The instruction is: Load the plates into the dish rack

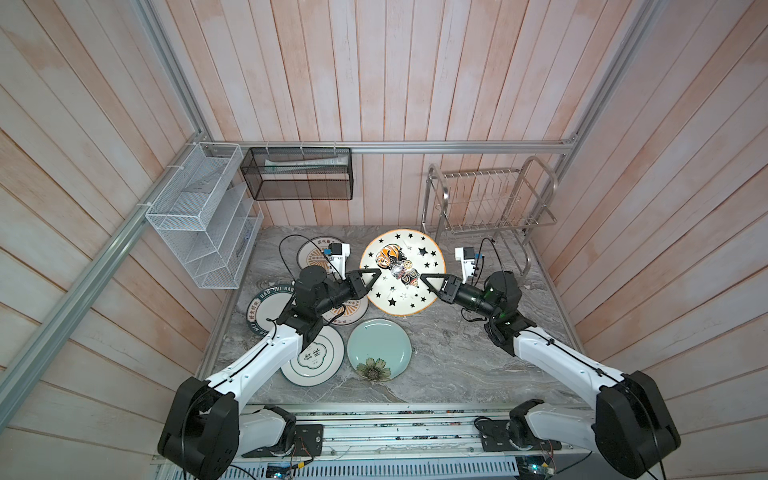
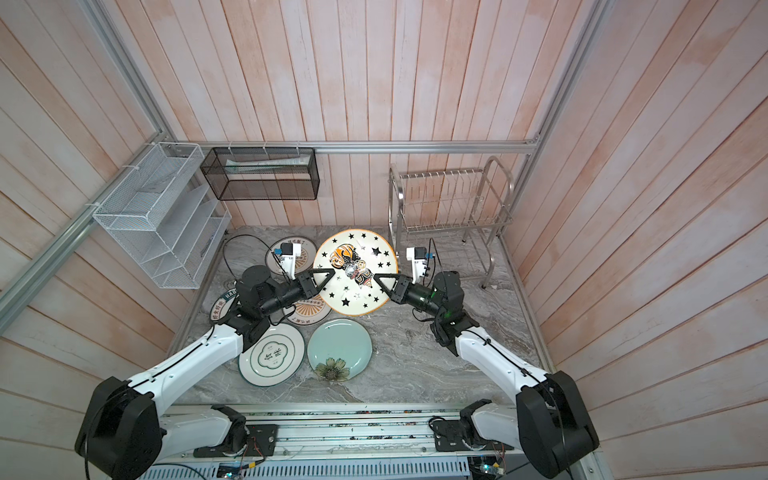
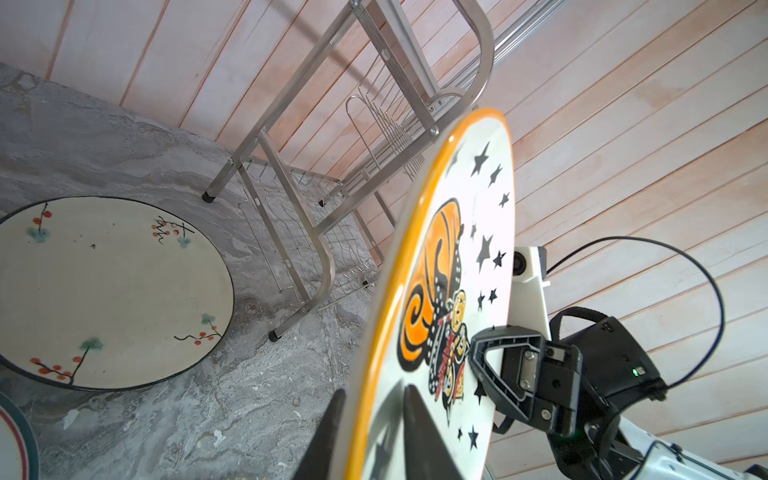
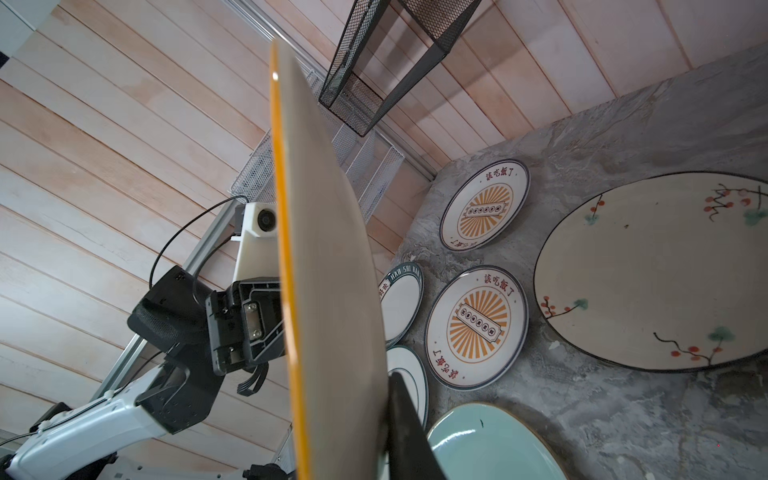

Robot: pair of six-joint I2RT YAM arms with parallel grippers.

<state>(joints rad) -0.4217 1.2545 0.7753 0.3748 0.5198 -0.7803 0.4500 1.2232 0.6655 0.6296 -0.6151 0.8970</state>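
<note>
I have the star plate [image 1: 402, 249] up off the tabletop [image 1: 457, 365], right end effector [image 1: 423, 277] pinching one rim, left end effector [image 1: 377, 271] straddling the opposite rim, its grip unclear, with the rack [image 1: 490, 199] behind, nearer my right arm.

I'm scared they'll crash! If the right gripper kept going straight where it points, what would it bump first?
The star plate, whose rim the right gripper pinches. Past it, probably the left gripper on the opposite rim, though depth is unclear.
</note>
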